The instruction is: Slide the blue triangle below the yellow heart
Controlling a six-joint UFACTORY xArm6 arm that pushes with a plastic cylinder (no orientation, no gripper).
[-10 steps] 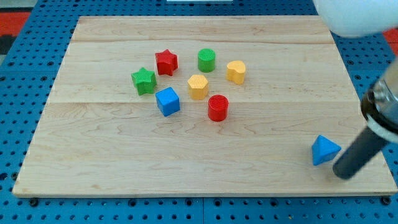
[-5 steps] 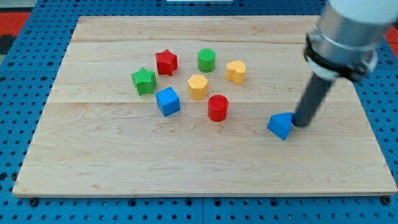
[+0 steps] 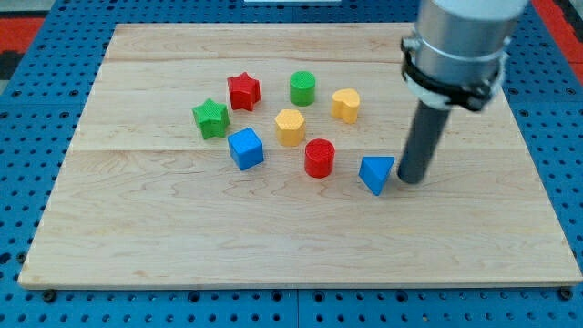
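Your blue triangle (image 3: pixel 375 173) sits near the board's middle, just right of the red cylinder (image 3: pixel 319 158) and below the yellow heart (image 3: pixel 345 105). My tip (image 3: pixel 409 180), a bare rod gripping nothing, stands against the triangle's right side on the wooden board (image 3: pixel 273 237).

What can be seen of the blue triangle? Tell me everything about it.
The blue triangle is a small solid prism, matte blue and plastic-looking, resting on the wooden board with one point aimed toward the view's bottom. It sits right of centre, just to the view's right of the red cylinder with a small gap between them, and below the yellow heart. My tip stands against its right side, seemingly touching it.
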